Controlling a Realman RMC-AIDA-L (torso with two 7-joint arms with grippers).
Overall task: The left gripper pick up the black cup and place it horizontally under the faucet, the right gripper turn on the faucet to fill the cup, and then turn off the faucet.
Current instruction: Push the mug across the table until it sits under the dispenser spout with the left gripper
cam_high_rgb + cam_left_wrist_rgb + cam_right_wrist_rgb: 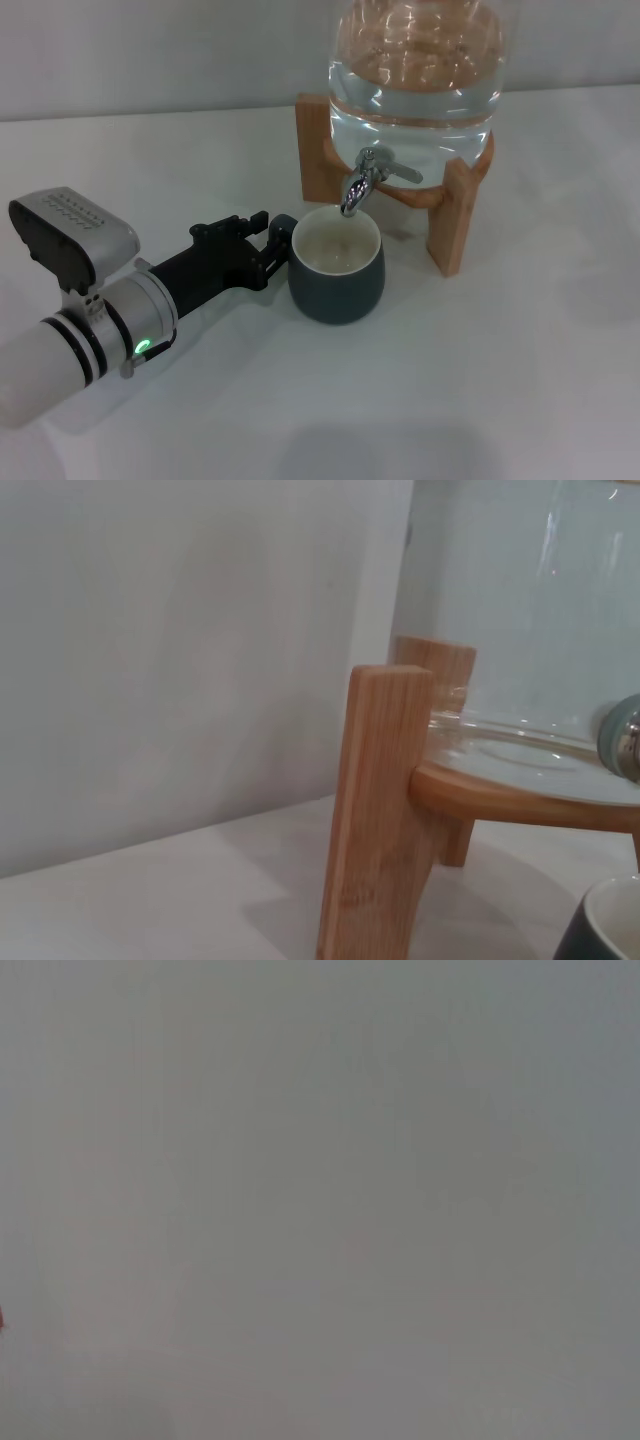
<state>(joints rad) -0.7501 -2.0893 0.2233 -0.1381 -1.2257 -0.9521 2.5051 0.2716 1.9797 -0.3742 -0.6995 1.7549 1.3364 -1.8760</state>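
The black cup (337, 285) stands upright on the white table, its cream inside open right below the spout of the chrome faucet (365, 180). The faucet's thin lever points to the right. My left gripper (272, 243) reaches in from the left and is part open at the cup's small handle at table height. In the left wrist view, a corner of the cup (605, 925) and a bit of the faucet (622, 738) show at the edge. My right gripper is out of view; its wrist view shows only a blank grey surface.
The clear water jar (415, 70) rests on a wooden stand (460, 215) just behind the cup. A stand leg (375, 810) is close in the left wrist view. A white wall runs behind the table (450, 400).
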